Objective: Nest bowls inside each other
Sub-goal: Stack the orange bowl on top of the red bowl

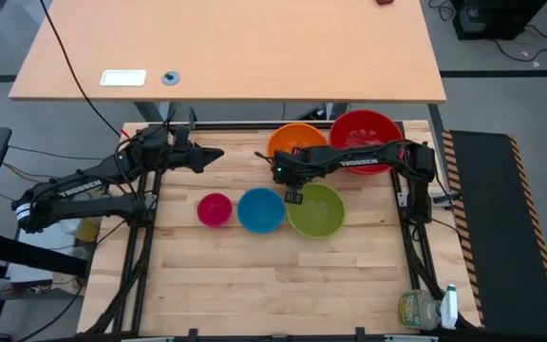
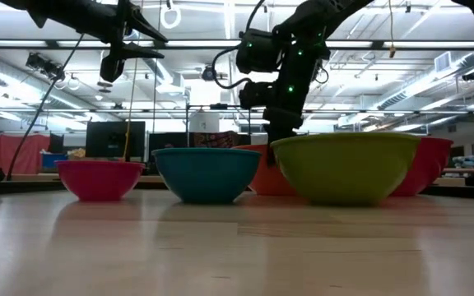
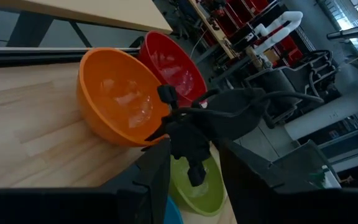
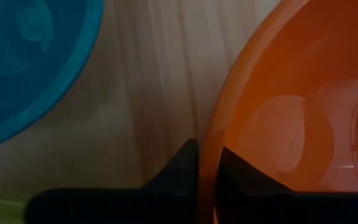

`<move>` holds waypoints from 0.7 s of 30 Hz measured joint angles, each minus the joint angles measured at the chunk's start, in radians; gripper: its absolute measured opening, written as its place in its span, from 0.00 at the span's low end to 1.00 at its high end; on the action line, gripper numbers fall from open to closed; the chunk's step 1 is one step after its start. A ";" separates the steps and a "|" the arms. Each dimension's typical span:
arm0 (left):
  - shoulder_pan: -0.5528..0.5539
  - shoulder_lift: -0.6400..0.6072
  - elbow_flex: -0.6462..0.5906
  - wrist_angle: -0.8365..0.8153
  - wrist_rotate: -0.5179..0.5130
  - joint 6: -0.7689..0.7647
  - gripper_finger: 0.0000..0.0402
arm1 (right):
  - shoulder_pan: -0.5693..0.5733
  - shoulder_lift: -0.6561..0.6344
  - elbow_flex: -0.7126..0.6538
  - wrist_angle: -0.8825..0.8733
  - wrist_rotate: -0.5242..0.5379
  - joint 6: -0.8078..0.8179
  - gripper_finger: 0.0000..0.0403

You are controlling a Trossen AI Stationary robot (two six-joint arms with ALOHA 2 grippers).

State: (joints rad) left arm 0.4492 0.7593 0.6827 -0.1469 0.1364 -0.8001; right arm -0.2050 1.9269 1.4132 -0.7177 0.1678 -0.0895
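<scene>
Five bowls stand upright on their bases on the wooden table. Pink, blue and lime green form a near row. Orange and red stand behind them. My right gripper is down at the orange bowl's near rim, in the gap between the blue and green bowls, shut on that rim. My left gripper hangs raised over the table's far left, pointing toward the bowls. It is open, with nothing between its fingers. My right gripper pinches the orange bowl's rim on the side facing the near row. One finger is inside the bowl and the other outside. The fingers come steeply from above. The bowl sits upright with its base on the table.
A desk stands beyond the table's far edge. A bottle and a jar sit outside the frame at the near right. Bare wood lies in front of the near row of bowls.
</scene>
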 joint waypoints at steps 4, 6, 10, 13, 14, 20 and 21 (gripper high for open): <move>0.000 0.000 0.000 0.000 0.000 0.000 0.35 | 0.000 -0.006 0.000 0.003 -0.003 -0.002 0.04; 0.000 0.000 0.000 0.000 0.000 0.002 0.35 | 0.004 -0.006 0.000 -0.003 0.007 -0.001 0.06; 0.000 0.000 0.000 0.000 0.000 0.003 0.35 | 0.025 -0.018 -0.002 -0.003 0.029 -0.039 0.05; 0.000 0.000 0.000 0.000 0.000 0.003 0.35 | 0.044 -0.037 0.010 0.006 0.018 -0.106 0.04; 0.000 0.000 0.000 0.000 0.000 0.003 0.35 | 0.049 -0.045 0.012 0.008 0.019 -0.127 0.04; 0.000 0.000 0.000 0.000 0.000 0.003 0.35 | 0.070 -0.102 0.055 0.006 0.145 -0.173 0.04; 0.000 0.000 0.000 0.000 0.000 0.003 0.35 | 0.070 -0.123 0.061 0.002 0.188 -0.167 0.04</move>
State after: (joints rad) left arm 0.4492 0.7593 0.6823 -0.1471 0.1364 -0.7970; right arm -0.1350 1.8036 1.4746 -0.7157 0.3560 -0.2569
